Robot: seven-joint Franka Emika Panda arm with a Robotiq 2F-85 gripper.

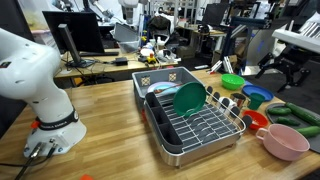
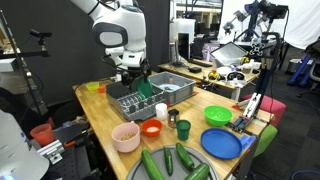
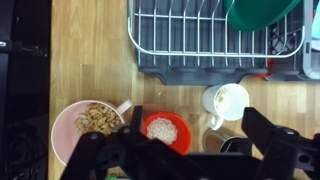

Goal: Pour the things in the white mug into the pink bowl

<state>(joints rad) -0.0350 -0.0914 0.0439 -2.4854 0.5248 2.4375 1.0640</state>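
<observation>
Overhead, the wrist view looks straight down on the wooden table. The gripper stands released, its jaws spread wide with the red bowl, the white mug and a metal cup in view between them on the table below and no object held. The white mug stands upright on the table just beside the near edge of the dish rack, and clear of both fingertips. Its inside looks pale, and it holds some pale pieces. Next to the mug sits the red bowl, which holds pale grains. Past the red bowl is the pink bowl, which holds brown pieces — so the red bowl lies between mug and pink bowl. A green dish leans in the rack.

In an exterior view the gripper hangs beside the rack, well above the pink bowl near the table's front edge. Cucumbers lie just beside that bowl. A green bowl and a blue plate sit farther along. In an exterior view the pink bowl sits by the table's corner — the gripper shows there too.
</observation>
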